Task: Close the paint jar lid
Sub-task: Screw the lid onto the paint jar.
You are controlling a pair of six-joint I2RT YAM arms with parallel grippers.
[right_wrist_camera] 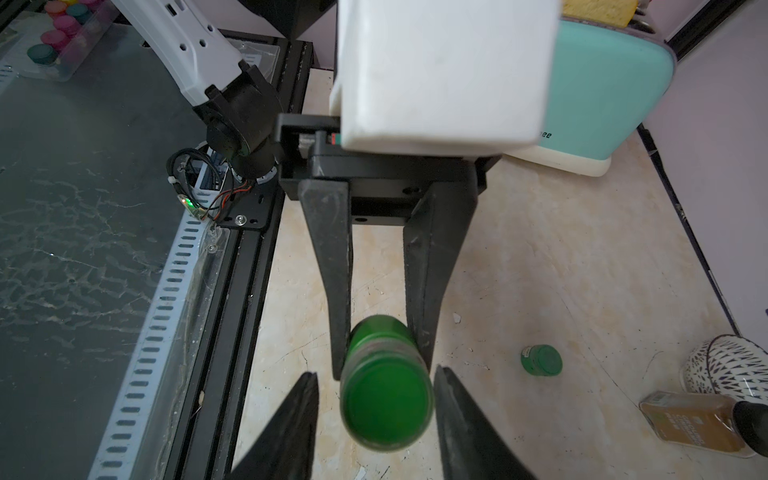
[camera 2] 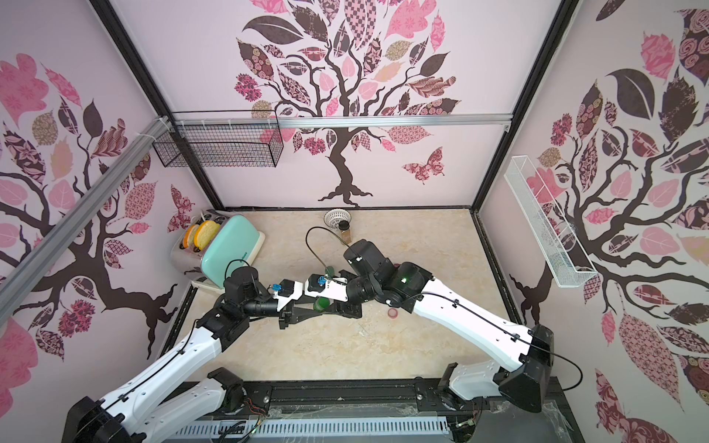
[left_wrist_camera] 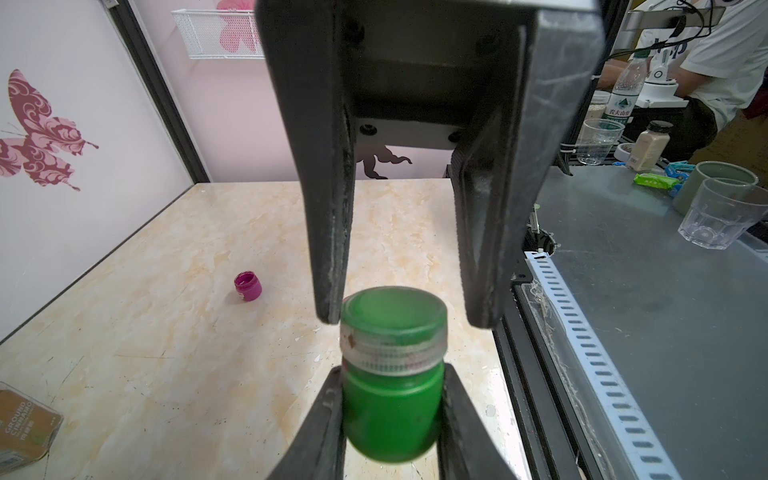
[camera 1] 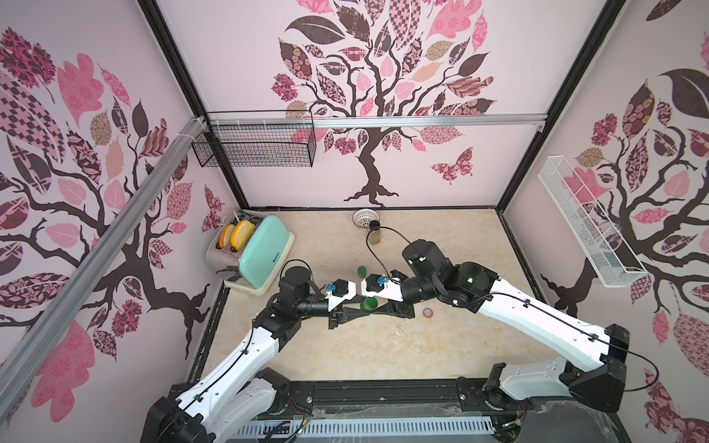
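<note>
Marble tabletop (camera 1: 364, 345), green jar (camera 1: 370, 304) half-hidden, tight in left gripper (left_wrist_camera: 392, 374), right gripper (left_wrist_camera: 405, 318) loose around lid (right_wrist_camera: 386, 409).

The left gripper (camera 2: 311, 308) and right gripper (camera 2: 332, 305) meet at a green paint jar (camera 2: 321, 303) over the marbled table (camera 2: 364, 345). A pink jar (camera 2: 393, 313) sits near it on the right arm's side; a mint toaster (camera 2: 230, 253) stands well apart on the left arm's side.
</note>
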